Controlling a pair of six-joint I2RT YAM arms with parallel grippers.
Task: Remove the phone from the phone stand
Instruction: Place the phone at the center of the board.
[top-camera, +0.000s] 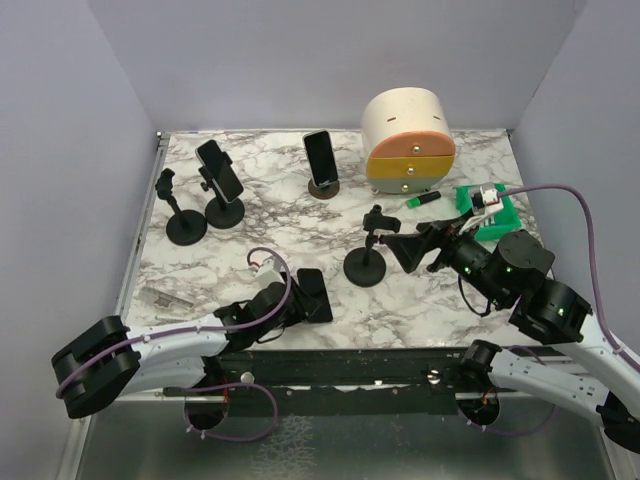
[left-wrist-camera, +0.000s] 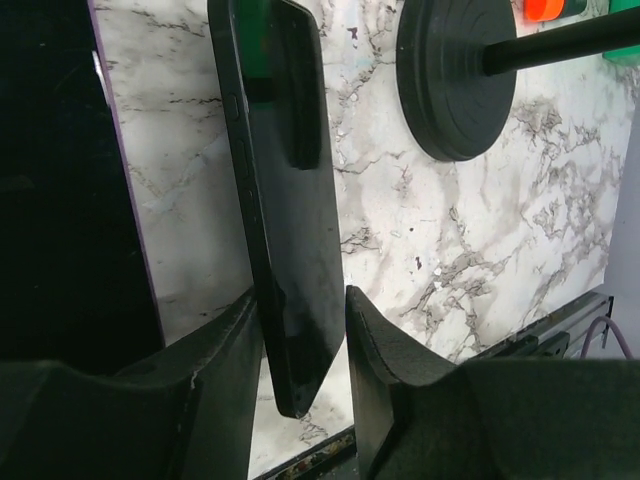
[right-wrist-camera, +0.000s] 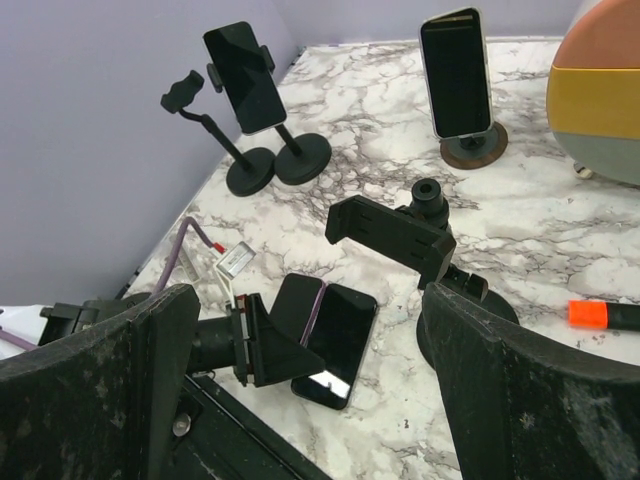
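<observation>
Now the phone is tilted between parted left jaws.
Its far end is cropped in the wrist view; contact unclear. Right jaws spread wide, flanking an empty phone stand.

Boxed in on three sides by plain lilac walls: back wall, left wall, right wall, all bare and matte. Below, a table in white marble pattern veined grey and black, brightest along the far edge. Along the near edge, a black rail; in front of it, dull grey sheet metal. Soft, even light, faint shadows.
</observation>
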